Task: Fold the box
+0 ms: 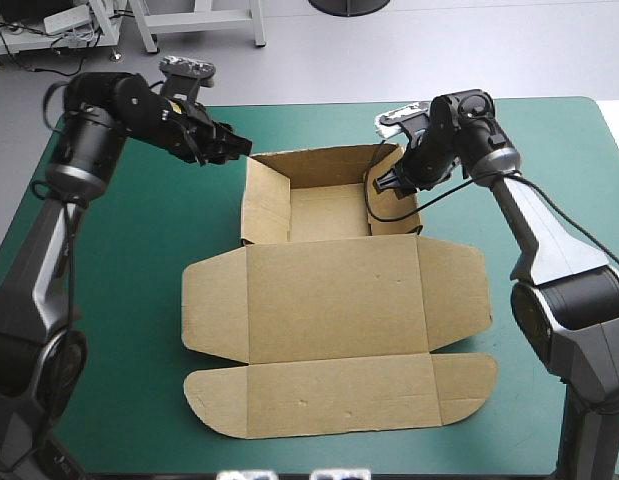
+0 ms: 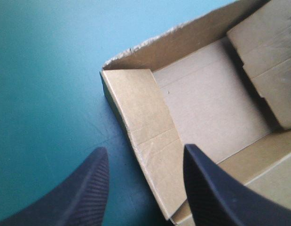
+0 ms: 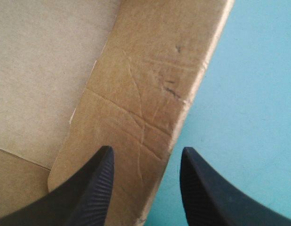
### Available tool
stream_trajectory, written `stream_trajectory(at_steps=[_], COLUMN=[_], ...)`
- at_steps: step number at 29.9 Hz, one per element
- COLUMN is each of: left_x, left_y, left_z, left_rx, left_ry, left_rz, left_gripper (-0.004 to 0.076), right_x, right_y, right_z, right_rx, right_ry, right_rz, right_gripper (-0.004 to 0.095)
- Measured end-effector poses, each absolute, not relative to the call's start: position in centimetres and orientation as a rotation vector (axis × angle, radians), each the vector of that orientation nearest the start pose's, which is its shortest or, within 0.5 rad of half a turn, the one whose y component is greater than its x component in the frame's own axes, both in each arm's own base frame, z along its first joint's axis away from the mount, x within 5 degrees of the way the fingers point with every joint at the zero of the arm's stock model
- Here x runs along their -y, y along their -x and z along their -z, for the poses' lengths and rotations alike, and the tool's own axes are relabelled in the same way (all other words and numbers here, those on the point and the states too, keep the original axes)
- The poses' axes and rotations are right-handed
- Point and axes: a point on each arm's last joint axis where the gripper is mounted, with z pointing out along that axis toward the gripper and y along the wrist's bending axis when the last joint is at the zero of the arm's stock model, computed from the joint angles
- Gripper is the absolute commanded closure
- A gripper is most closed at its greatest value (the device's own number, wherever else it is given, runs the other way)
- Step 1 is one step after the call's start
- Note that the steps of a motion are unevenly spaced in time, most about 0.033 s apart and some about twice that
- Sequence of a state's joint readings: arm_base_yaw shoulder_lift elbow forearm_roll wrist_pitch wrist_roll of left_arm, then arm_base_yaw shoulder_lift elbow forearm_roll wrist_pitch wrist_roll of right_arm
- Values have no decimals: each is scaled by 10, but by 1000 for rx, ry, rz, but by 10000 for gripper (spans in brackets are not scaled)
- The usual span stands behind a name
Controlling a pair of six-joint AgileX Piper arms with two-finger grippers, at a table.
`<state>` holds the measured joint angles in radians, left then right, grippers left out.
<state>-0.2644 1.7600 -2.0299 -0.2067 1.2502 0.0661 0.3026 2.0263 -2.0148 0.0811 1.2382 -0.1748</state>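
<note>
- Grippers both parted, gripping nothing: left gripper [image 1: 239, 147] above the tray's 10 o'clock corner, right gripper [image 1: 382, 183] at 2 o'clock.
- Teal-green cover [image 1: 129, 260]: showing on every side of the board, leaving room to work.
- Brown box [image 1: 334, 300] mid-table: tray walls up at 12 o'clock, lid flat toward 6.
- Left wall [image 2: 145, 127], right wall [image 3: 150, 84]: better pinched low and squeezed together evenly, likely avoiding skew.

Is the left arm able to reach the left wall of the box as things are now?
Probably yes. The left gripper stands open close to the left wall of the box. The wall shows between its fingers, and nothing lies in the way.
</note>
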Motion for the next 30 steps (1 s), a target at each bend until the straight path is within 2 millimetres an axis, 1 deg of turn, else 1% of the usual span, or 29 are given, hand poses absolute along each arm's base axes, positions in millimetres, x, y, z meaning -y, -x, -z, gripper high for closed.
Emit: stream_trajectory(at_steps=[1, 2, 8, 12, 15, 17, 19, 20, 24, 28, 30], left_x=[113, 110, 102, 95, 90, 86, 83, 82, 77, 73, 71], left_y=[-350, -339, -283, -253, -232, -219, -209, -203, -185, -171, -164], left_z=[-441, -454, -506, -528, -542, -549, -552, -552, -543, -530, -524], left_rx=[-2411, -2379, -2227, -2147, -2091, -2060, -2043, -2035, -2034, -2062, -2068], left_ry=[-399, -378, -353, -358, -367, -374, -389, -407, -479, -510, -530], left_rz=[362, 377, 489, 515, 514, 512, 502, 491, 448, 433, 420], left_gripper=[371, 374, 404, 428, 442, 449, 463, 474, 545, 627, 654], right_x=[-139, -139, -139, -139, -141, -142, -142, -142, -143, -145, -146], right_y=[-421, -421, -421, -423, -428, -430, -432, -433, -435, -437, -438], right_z=[-317, -317, -317, -312, -301, -294, -289, -288, -288, -289, -290], right_rx=[-2661, -2661, -2661, -2674, -2697, -2713, -2722, -2720, -2700, -2678, -2669], right_ry=[633, 633, 634, 636, 641, 643, 645, 644, 637, 600, 591], right_rz=[-148, -148, -148, -146, -145, -144, -143, -143, -146, -183, -199], right_gripper=[486, 486, 486, 487, 492, 522, 587, 641, 935, 931, 931])
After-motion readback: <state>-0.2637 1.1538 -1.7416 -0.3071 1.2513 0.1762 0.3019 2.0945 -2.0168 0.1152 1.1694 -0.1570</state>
